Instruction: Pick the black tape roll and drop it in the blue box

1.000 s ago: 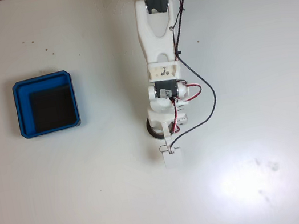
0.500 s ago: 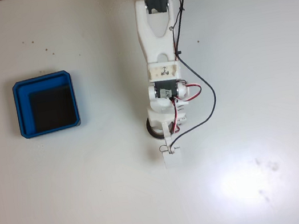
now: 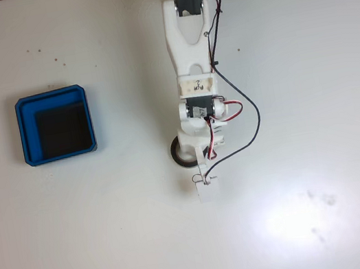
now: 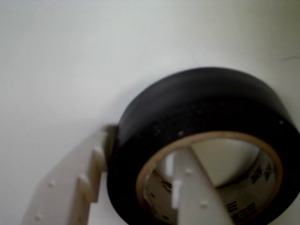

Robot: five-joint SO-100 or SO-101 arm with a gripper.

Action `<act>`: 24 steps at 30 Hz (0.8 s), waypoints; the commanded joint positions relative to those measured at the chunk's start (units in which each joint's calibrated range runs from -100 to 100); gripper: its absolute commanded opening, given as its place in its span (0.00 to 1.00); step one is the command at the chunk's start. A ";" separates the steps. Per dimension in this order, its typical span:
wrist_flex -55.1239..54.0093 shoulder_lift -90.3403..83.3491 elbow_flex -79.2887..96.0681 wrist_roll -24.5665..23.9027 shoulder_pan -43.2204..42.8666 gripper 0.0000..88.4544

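Blue box: fixed view, well to the left of the arm, flat on the white table; dark inner floor bare.

Black tape roll: fixed view, a dark arc showing just left of the arm's lower end, well apart from the blue box and to its right. Wrist view: roll lying flat on the table, black outer band, pale inner rim with printed text.

Arm: fixed view, white, reaching down the picture from the top edge, right of the blue box; black and red cables looping off its right side.

Gripper: wrist view, 2 white fingers astride the roll's wall, 1 against the outer band, 1 inside the open centre; not yet clamped on the black tape roll.
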 commanded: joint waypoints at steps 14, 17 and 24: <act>0.73 -1.18 -3.63 0.50 0.09 0.05; 1.31 -1.18 -3.63 0.50 0.19 0.05; 4.20 -1.18 -3.72 0.50 0.48 0.05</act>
